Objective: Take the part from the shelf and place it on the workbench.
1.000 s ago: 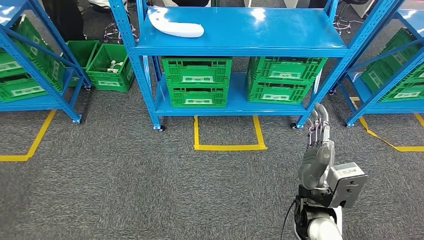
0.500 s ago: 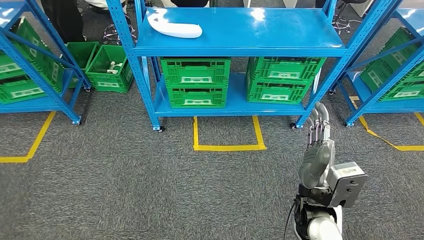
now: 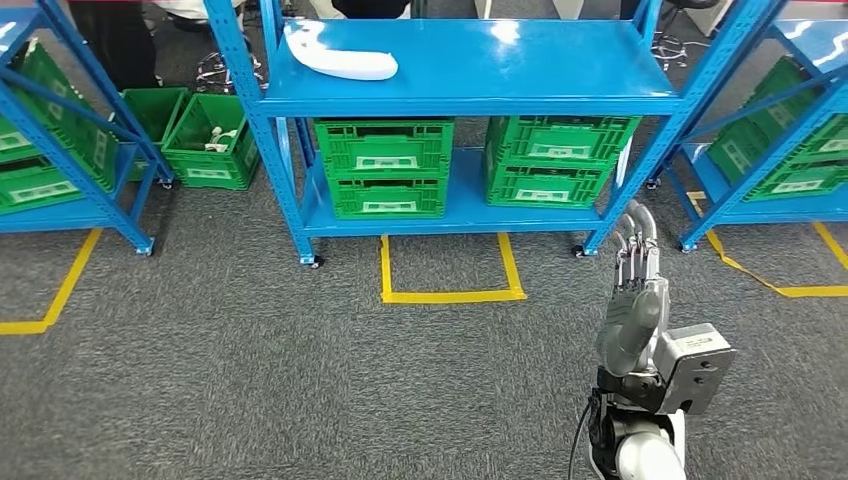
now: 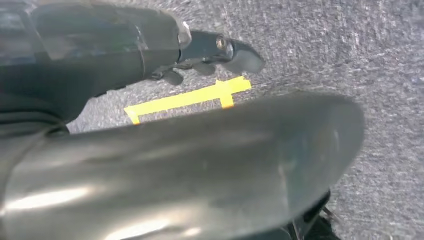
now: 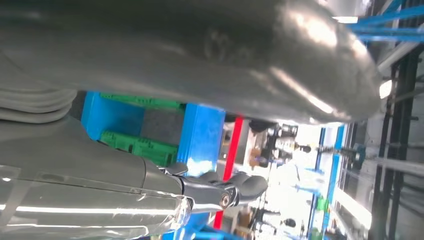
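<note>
A white part [image 3: 338, 58] lies on the top level of a blue shelf [image 3: 480, 92], toward its far left corner, untouched and well apart from the robot. Stacked green crates [image 3: 388, 165] fill the level beneath, with more green crates on the neighbouring racks to left and right, and a yellow tape square [image 3: 449, 268] marks the grey carpet just in front of the shelf. The robot's right hand [image 3: 636, 290] is raised on the near right, fingers straight and pointing toward the shelf, released and holding nothing. The left hand [image 4: 150, 50] hangs over the carpet near a strip of yellow tape; it is released, its fingers straight, and nothing is seen in it. Judging by how things lie, the task has barely begun: the part has yet to be reached and grasped, then carried to the worktop and set down. A person's dark trouser legs [image 3: 120, 40] stand behind the racks at far left.
</note>
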